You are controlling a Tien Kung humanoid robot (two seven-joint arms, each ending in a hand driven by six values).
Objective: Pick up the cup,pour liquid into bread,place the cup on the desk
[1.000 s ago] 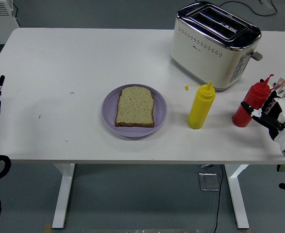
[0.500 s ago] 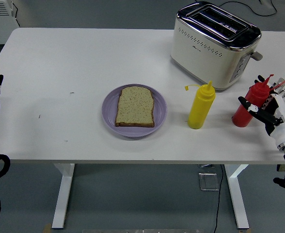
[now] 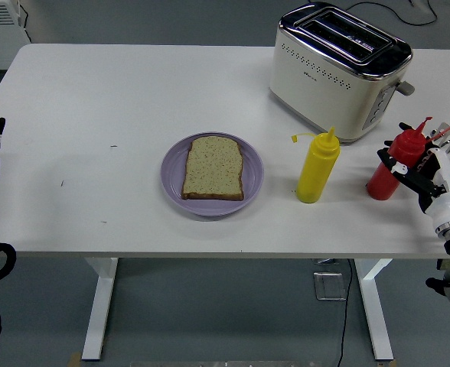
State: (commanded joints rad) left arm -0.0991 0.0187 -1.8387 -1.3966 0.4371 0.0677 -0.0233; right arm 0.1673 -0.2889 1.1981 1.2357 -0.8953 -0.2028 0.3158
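The small mark on the toaster (image 3: pixel 338 70) is too small to read.

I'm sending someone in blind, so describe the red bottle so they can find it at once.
Start at the cream and chrome toaster at the table's far right. In front of it stand two squeeze bottles; the red bottle is the right-hand one, nearest the table's right edge. Unlike the yellow bottle, it has the robot's right hand at it.
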